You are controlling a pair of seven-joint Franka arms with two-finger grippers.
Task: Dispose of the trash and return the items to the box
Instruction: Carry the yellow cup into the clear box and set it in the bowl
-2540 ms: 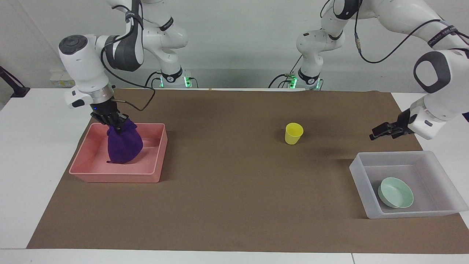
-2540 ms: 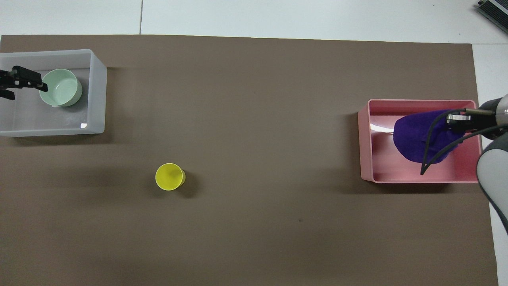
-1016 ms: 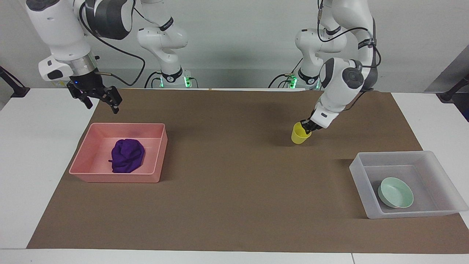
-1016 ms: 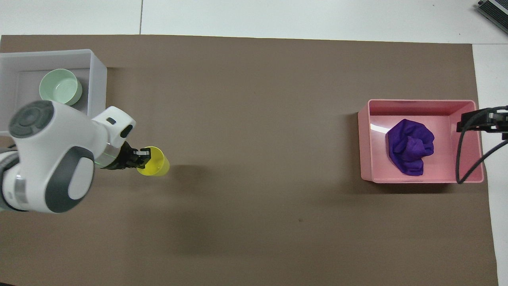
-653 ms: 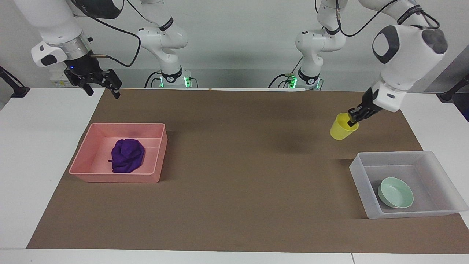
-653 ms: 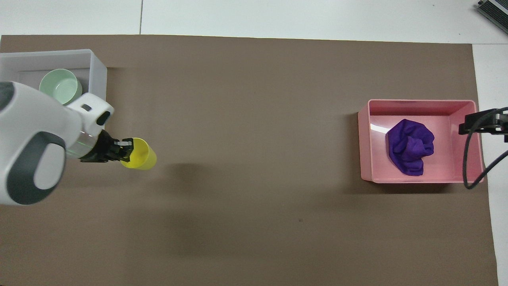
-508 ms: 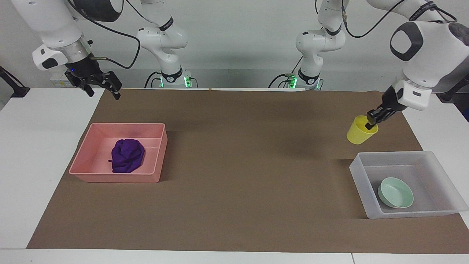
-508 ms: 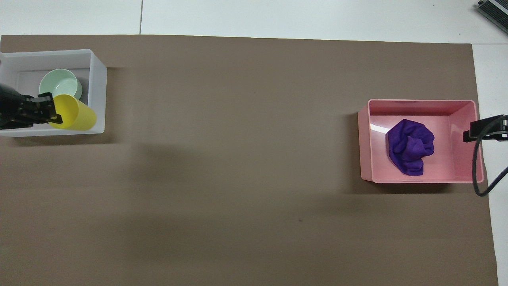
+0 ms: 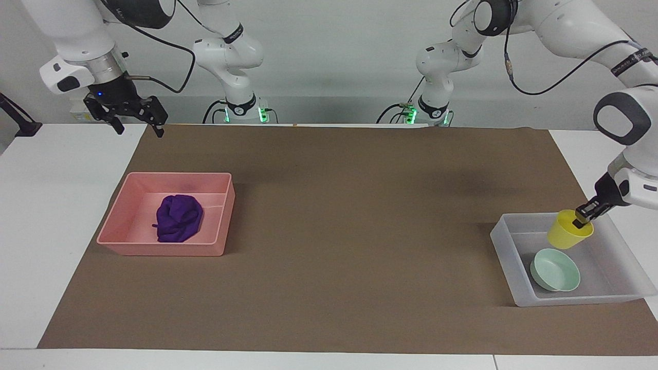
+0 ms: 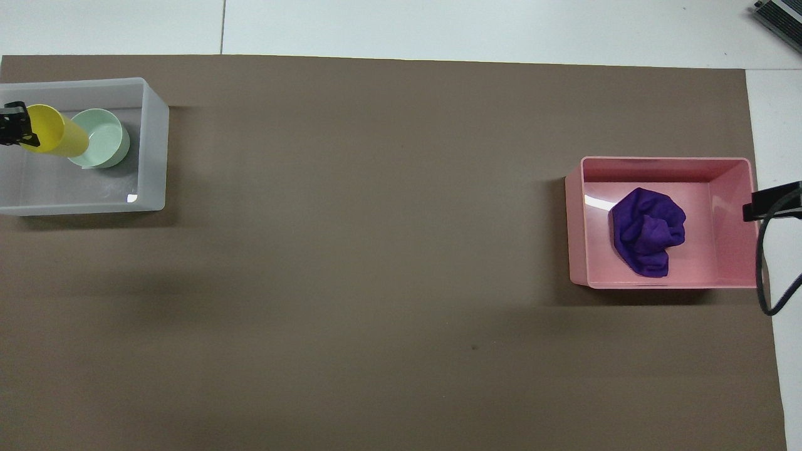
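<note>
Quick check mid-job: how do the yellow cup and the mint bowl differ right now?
The yellow cup is tilted and held at its rim by the left claw over the clear box; the mint bowl lies free in that box. The cup is taller and narrower, the bowl shallow and wider. Both are open-topped and empty.

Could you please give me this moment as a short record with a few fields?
left pincer: shut on the cup, held tilted over the bin
right pincer: open, raised, waiting near the tray
bowl: in the bin
rag: in the tray
left to do: release the cup into the bin
</note>
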